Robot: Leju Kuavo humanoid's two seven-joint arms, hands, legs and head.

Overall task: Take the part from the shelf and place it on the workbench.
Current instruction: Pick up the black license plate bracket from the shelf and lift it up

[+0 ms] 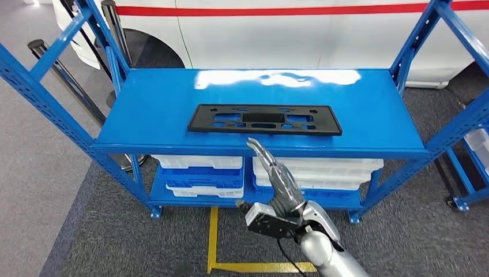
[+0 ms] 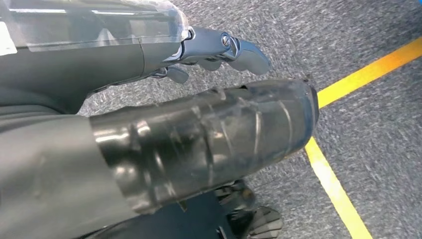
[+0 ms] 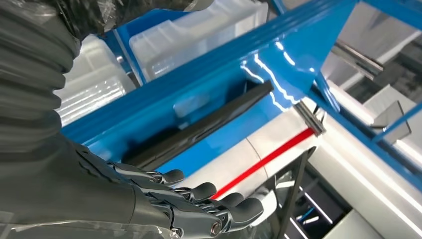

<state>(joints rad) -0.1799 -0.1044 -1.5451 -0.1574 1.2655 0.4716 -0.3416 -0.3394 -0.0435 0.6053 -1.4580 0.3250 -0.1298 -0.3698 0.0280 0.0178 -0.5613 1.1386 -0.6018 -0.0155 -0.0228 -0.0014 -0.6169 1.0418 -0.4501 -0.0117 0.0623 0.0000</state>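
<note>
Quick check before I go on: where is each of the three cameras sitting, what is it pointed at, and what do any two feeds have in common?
Head view: high on the body, looking down at the blue shelf with the black part; right hand reaches toward it.
Left wrist view: behind the left hand, facing grey floor and a yellow line.
Right wrist view: behind the right hand, facing the shelf edge.
Shared: head and right wrist views both show the part and shelf.

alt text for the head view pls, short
A flat black plastic part lies on the top board of a blue metal shelf, and the robot's right hand reaches up toward its near edge with fingers extended, holding nothing. White and blue trays sit on the lower shelf, with a white vehicle behind.
</note>
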